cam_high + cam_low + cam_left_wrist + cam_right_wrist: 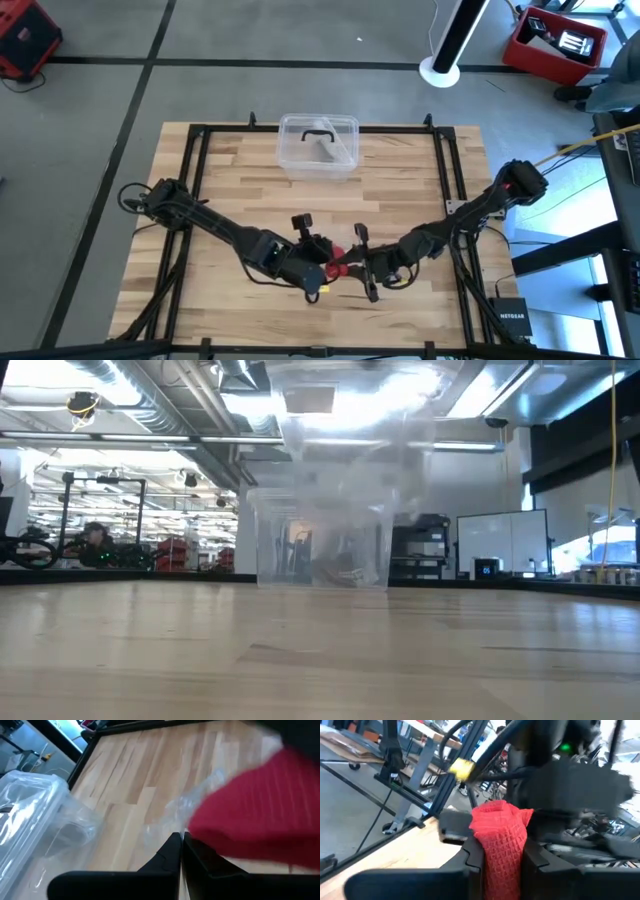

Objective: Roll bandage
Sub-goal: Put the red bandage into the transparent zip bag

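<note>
Wooden tabletop (220, 180) carries a clear plastic box (318, 146) near its far edge; your two grippers meet well in front of that box, toward the near edge. Your right gripper (501, 857) is clamped on the bandage (500, 840), which stands between its fingers as a red, waffle-textured bundle, bunched at the top. Your left gripper (181, 851) has its fingers pressed together just beside the red fabric; whether they pinch anything you cannot tell. Rolling looks over.
</note>
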Robot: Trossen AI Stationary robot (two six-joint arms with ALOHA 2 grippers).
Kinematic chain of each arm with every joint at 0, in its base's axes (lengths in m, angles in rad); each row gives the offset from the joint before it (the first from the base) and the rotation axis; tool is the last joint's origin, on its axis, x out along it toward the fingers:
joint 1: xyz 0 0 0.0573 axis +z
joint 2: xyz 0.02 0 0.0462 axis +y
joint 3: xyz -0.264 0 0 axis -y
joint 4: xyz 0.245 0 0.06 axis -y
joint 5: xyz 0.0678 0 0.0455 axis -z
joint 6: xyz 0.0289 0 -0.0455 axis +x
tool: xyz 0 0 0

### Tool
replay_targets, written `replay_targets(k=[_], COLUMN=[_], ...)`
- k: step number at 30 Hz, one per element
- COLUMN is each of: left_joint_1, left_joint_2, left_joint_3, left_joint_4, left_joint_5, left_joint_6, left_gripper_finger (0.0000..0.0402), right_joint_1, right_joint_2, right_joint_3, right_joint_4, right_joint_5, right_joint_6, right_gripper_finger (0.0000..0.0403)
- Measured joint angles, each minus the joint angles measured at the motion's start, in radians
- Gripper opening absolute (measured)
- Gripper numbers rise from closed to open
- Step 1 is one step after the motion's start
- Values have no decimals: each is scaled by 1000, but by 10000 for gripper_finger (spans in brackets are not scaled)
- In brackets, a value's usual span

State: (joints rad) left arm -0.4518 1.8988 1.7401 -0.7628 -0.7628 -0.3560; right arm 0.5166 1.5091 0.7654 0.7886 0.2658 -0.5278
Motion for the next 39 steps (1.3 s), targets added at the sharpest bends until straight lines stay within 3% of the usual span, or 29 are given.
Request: replay_targets(k=[8,15,21,28,33,39], left_joint_1=[-6,-12,-12,-10,-9,5], left_joint_2=[0,0,0,0,0,2], left_joint_3=[2,2,2,2,2,0], left_joint_4=[62,62,72,80,131,158], left_joint_5=[17,45,68,58,71,71], left_joint_6=[55,57,49,29,64,83], left_gripper_finger=[5,5,5,5,6,6], right_joint_1=[-7,-6,-9,-45,-87,-127], right_joint_2=[34,35,35,34,33,32], right_joint_3=[0,0,0,0,2,2], right_joint_4=[-14,-63,-224,-329,-410,-476], right_joint_5=[-12,31,173,384,357,249], right_joint_6=[-27,-262,-361,-158,-79,141], right_gripper_finger=[61,61,61,61,61,71])
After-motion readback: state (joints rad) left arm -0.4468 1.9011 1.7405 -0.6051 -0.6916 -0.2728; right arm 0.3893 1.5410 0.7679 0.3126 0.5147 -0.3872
